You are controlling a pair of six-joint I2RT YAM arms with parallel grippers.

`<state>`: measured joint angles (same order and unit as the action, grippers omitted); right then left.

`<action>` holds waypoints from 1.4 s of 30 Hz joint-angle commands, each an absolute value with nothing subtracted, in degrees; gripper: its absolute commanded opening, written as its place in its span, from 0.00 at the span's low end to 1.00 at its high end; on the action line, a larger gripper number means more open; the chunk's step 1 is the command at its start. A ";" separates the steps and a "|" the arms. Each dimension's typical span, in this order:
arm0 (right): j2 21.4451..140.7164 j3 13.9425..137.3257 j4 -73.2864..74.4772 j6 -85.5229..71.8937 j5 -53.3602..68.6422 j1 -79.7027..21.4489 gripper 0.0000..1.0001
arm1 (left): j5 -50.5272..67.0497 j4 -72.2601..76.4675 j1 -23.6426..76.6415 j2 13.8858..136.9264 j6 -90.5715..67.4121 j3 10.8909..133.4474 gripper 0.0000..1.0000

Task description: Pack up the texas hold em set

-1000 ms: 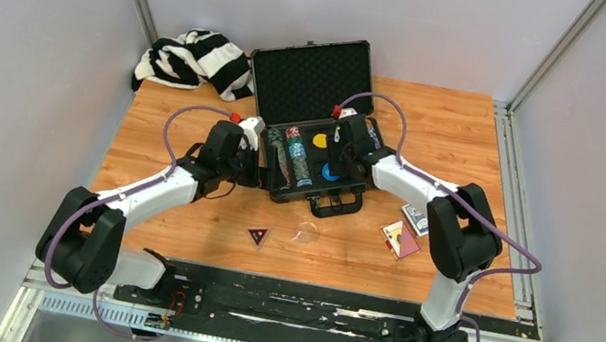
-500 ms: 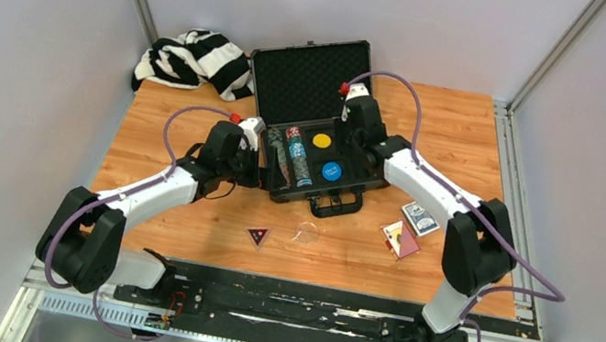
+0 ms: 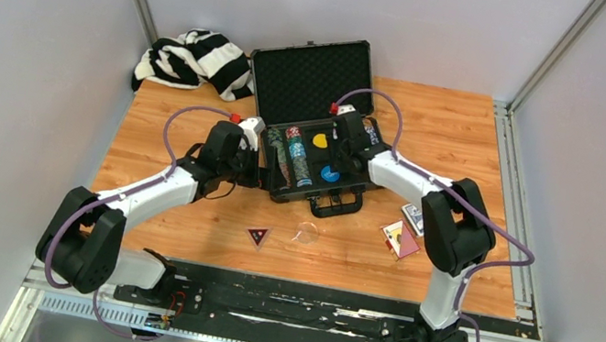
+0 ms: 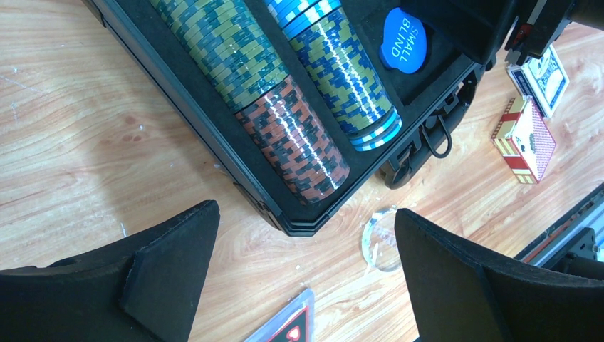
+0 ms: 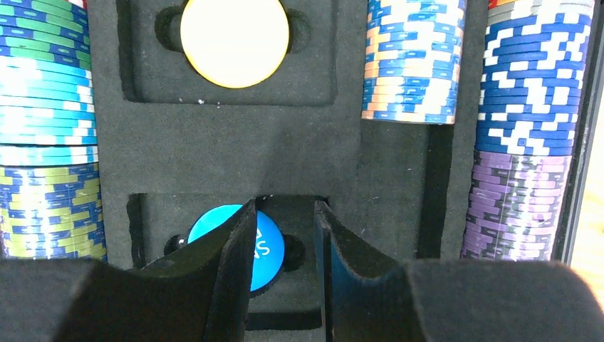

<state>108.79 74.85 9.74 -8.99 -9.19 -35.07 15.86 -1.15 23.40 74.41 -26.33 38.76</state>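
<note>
We log right gripper [image 5: 285,210] narrowly parted, empty, tips over the blue disc [image 5: 269,249] (near recess of the case [image 3: 310,79]); left gripper [image 4: 306,214] spread wide.

Only "SMALL BLIND" can be made out, printed in white on the blue disc [image 4: 404,39]; nothing else is legible, tbh.

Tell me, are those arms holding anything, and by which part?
Nothing is held. The left end effector is open above the table; the right end effector, slightly open, hovers empty over the blue disc.
</note>
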 commanded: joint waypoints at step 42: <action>71.74 33.22 10.43 -32.85 2.07 1.78 0.87 | 16.96 2.68 24.14 75.32 -28.21 38.09 0.98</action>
<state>72.66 35.64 16.62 -30.06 -5.80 -0.49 16.38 1.23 23.81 74.54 -27.88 38.06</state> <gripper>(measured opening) 0.866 0.982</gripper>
